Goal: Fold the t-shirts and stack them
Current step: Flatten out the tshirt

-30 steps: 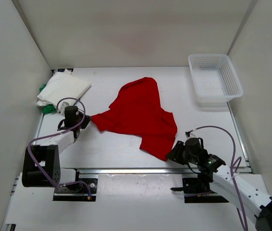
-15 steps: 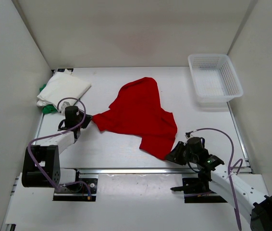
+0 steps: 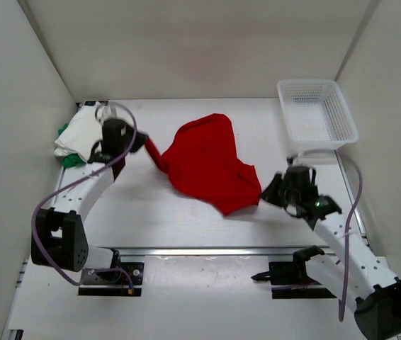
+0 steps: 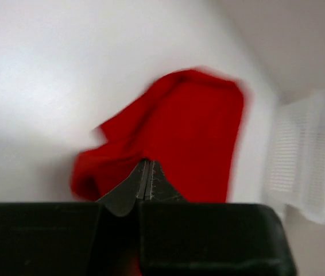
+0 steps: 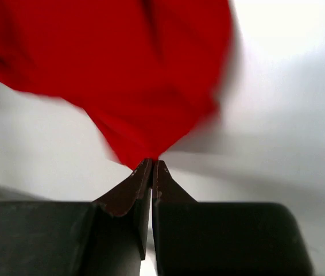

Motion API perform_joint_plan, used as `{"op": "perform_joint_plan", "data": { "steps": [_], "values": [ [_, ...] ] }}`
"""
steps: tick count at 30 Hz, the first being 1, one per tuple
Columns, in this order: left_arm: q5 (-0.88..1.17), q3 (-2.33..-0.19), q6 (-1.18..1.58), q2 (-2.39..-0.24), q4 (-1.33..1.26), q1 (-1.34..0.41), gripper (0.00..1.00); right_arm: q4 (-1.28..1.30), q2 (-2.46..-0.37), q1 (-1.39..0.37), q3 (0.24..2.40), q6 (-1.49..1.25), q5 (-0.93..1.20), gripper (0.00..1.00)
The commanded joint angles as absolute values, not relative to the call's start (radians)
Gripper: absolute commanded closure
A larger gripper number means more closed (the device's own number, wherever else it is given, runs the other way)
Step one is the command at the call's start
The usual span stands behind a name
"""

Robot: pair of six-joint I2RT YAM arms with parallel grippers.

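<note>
Two corners of the red shirt [image 3: 211, 159] are pinched: the left jaws are closed on its 9 o'clock edge, the right jaws on its 4 o'clock tip. The shirt is bunched mid counter [image 3: 186, 227]. At 10 o'clock the white shirt [image 3: 94, 127] is laid over the green shirt [image 3: 64, 131]. Both corners should be drawn apart evenly, so neither is lost.

green shirt [image 3: 70, 161] mostly hidden under white shirt [image 3: 78, 134], basket [image 4: 300, 167] blurred

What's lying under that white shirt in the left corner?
A green shirt peeks out beneath the white shirt at two edges; the rest of it is covered, so its fold cannot be seen.
</note>
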State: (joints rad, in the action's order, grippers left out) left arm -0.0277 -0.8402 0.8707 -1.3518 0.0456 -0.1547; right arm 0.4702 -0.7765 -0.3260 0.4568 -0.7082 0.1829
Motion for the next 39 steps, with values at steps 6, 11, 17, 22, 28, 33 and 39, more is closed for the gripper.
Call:
{"op": "perform_joint_plan", "data": {
  "steps": [6,11,17,22,28,33,39],
  "values": [
    [0.063,-1.495,0.727,-1.315,0.284,-0.025,1.00,0.537,-1.052,-0.321,1.450,-0.257,-0.210,1.00],
    [0.174,-1.687,0.707,-1.289,0.394,0.109,1.00,0.711,-1.232,-0.370,1.990,-0.144,-0.297,1.00],
    [0.223,-1.870,0.695,-1.354,0.491,0.141,1.00,0.649,-1.374,-0.717,2.278,0.104,-0.619,1.00],
    [0.135,-1.778,0.658,-1.365,0.464,0.088,1.00,0.666,-1.437,-0.248,2.220,-0.088,-0.029,1.00],
    [0.057,-1.548,0.637,-1.458,0.356,0.031,1.00,0.675,-1.741,-0.002,2.278,-0.152,0.250,1.00],
    [0.098,-1.601,0.666,-1.684,0.341,0.015,1.00,0.631,-1.975,0.038,2.397,-0.161,0.267,1.00],
    [0.104,-2.037,0.675,-1.859,0.426,-0.012,1.00,0.433,-1.977,0.052,2.514,-0.215,0.244,1.00]
  ]
}}
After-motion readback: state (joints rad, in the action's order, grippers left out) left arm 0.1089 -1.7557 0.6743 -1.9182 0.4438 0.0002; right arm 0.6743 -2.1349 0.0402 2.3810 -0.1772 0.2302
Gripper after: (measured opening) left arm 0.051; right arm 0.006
